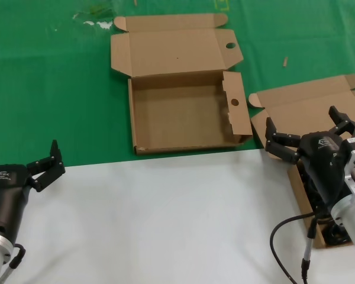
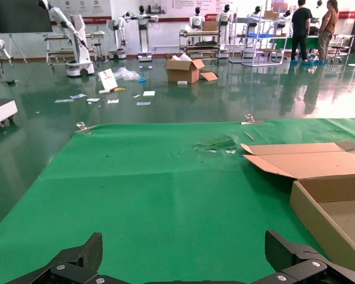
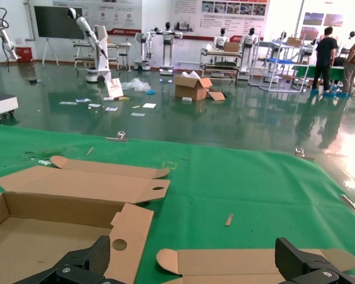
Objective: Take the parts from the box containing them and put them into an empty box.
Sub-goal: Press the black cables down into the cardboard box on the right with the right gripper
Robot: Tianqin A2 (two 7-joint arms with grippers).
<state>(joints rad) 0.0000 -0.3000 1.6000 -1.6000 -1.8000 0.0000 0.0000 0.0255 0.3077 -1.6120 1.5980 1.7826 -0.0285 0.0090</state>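
Observation:
The empty box [image 1: 183,112] lies open on the green cloth at the middle back, round holes in its side flaps; it also shows in the left wrist view [image 2: 337,207] and the right wrist view [image 3: 41,236]. The box containing the parts [image 1: 302,109] sits at the right, its plain lid [image 3: 242,263] folded back. My right gripper [image 1: 305,125] hovers open over it and hides most of its inside. Dark parts [image 1: 333,235] show only partly beneath the arm. My left gripper [image 1: 45,165] waits open at the near left, over the cloth's edge [image 2: 183,248].
A white sheet [image 1: 165,219] covers the near half of the table, green cloth [image 1: 47,77] the far half. A black cable [image 1: 281,236] loops from the right arm. A small cardboard scrap [image 1: 285,61] lies behind the right box.

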